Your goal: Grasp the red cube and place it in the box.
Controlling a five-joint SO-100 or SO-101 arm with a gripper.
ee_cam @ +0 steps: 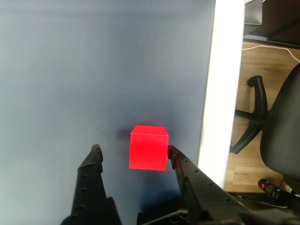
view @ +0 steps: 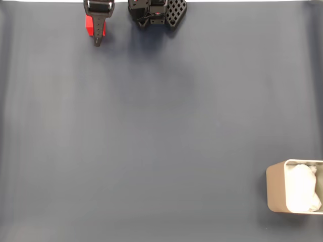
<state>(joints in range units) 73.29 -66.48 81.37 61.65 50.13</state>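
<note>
In the wrist view, the pincer [ee_cam: 133, 152] is seen at the bottom, with its two black fingers spread apart. The left finger [ee_cam: 92, 173] is a little way off from the cube [ee_cam: 148, 147]. The right finger [ee_cam: 187, 173] is seen right at the cube's right side; whether it touches cannot be told. The pincer is released, and nothing is gripped. The cube is red and sits flat on the blue-grey table [ee_cam: 93, 70], between the two fingertips. A small dark shadow is seen at the cube's left. Farther off, on the right of this view, the white edge of the table [ee_cam: 218, 84] is seen. Past it, a wood floor [ee_cam: 262, 75] and a black chair [ee_cam: 276, 126] are seen.

In the fixed view, the box [view: 275, 189] is found nearest, at the bottom right corner of the table [view: 151, 141], cut off by the picture's edge. Its walls are beige. Something white and crumpled [view: 303, 189] is seen inside it. No cube is in the box. Far from it, at the top edge, the cube [view: 90, 25] is seen partly hidden behind one black finger [view: 97, 27]. The cube and the box are well apart, at opposite corners. Just to the right of the cube, the arm's black body [view: 156, 12] is seen.
</note>
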